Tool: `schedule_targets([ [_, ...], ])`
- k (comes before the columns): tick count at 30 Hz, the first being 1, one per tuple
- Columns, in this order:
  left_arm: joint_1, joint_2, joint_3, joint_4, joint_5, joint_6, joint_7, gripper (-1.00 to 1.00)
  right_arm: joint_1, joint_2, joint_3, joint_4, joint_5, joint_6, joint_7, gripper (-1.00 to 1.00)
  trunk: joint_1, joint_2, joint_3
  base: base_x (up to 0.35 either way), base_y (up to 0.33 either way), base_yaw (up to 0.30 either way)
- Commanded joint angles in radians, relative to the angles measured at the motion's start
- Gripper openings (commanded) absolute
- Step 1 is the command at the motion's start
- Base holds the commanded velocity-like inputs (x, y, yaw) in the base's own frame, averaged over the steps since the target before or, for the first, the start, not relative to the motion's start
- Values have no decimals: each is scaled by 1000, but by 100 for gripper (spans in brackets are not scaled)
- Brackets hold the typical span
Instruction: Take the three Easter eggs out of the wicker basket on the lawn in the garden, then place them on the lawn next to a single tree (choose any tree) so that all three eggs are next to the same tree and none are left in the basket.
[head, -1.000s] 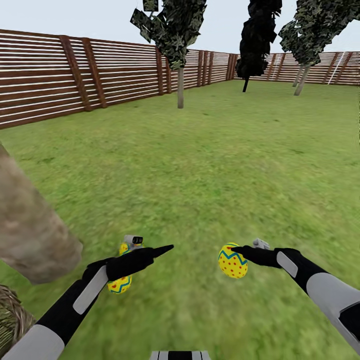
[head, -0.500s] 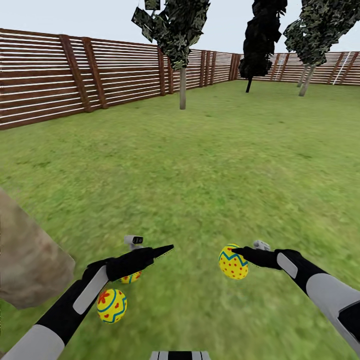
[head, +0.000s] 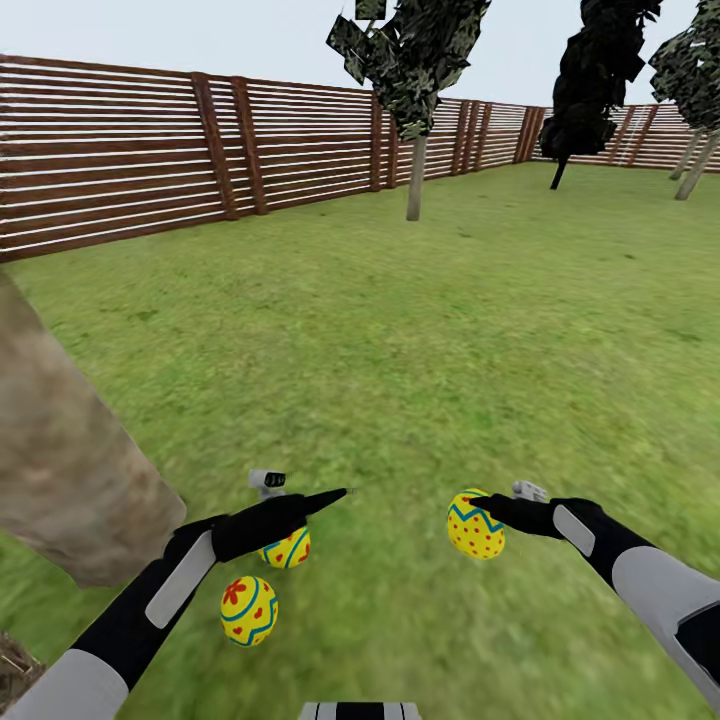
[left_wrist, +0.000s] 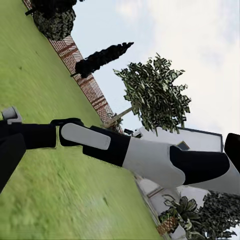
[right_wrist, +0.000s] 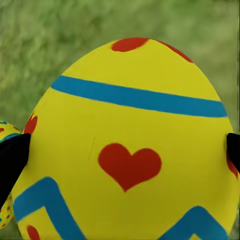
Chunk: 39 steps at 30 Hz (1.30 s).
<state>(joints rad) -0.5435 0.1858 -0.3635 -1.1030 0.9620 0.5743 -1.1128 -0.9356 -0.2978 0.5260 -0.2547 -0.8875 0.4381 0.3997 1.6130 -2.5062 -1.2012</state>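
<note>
Two Easter eggs lie on the lawn (head: 400, 350) under my left arm, one (head: 288, 549) just below the hand and one (head: 249, 610) nearer to me. Both are a short way from the thick tan trunk of a tree (head: 70, 470) at the left. My left gripper (head: 325, 496) hovers above them, open, with nothing between its fingers. My right gripper (head: 480, 503) is shut on the third Easter egg (head: 474, 524), held above the grass; close up that egg (right_wrist: 130, 150) shows a red heart and blue bands. A sliver of the wicker basket (head: 14, 665) shows at the bottom left corner.
A brown slat fence (head: 120, 170) rings the garden. A thin-trunked tree (head: 415, 180), a black-foliaged tree (head: 590, 90) and another tree (head: 695, 150) stand far ahead. Open grass stretches ahead and to the right. My right forearm (left_wrist: 150, 160) crosses the left wrist view.
The whole view has swung, so fence and far trees slid right and the near trunk looms larger. The two lawn eggs now show lower, out from under my left arm. Both arms hold their pose.
</note>
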Motion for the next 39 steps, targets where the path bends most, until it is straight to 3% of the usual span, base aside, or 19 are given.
schedule_targets([
  [1,-1,2,-3,0,10,-13,0,100,0,-1,3,-2,-4,4,-16,-100,0,0,-1,-45,-144,291],
  [4,-1,3,-5,3,11,-48,-1,100,0,0,4,-3,-4,4,-26,-100,0,0,-1,-9,-96,291],
  [13,3,3,-3,24,20,-53,-6,100,0,0,5,-1,-2,4,-36,-100,0,0,-1,0,-6,291],
  [18,4,3,-3,24,16,-53,1,100,0,18,4,-10,-2,2,-176,-100,0,0,-1,0,-157,291],
  [24,4,1,-3,23,14,-53,3,100,0,29,6,-10,3,-61,-234,-100,0,0,-1,0,-202,291],
  [31,4,1,-3,24,14,-53,3,100,4,77,8,-11,7,-64,-308,-100,0,0,-1,0,-205,291],
  [37,4,1,-3,25,13,-53,2,100,6,92,8,-9,7,-64,-327,-100,0,0,-1,0,-221,293],
  [39,4,1,-3,25,12,-53,2,100,6,95,9,-11,7,-65,-364,-100,0,0,-1,0,-234,294],
])
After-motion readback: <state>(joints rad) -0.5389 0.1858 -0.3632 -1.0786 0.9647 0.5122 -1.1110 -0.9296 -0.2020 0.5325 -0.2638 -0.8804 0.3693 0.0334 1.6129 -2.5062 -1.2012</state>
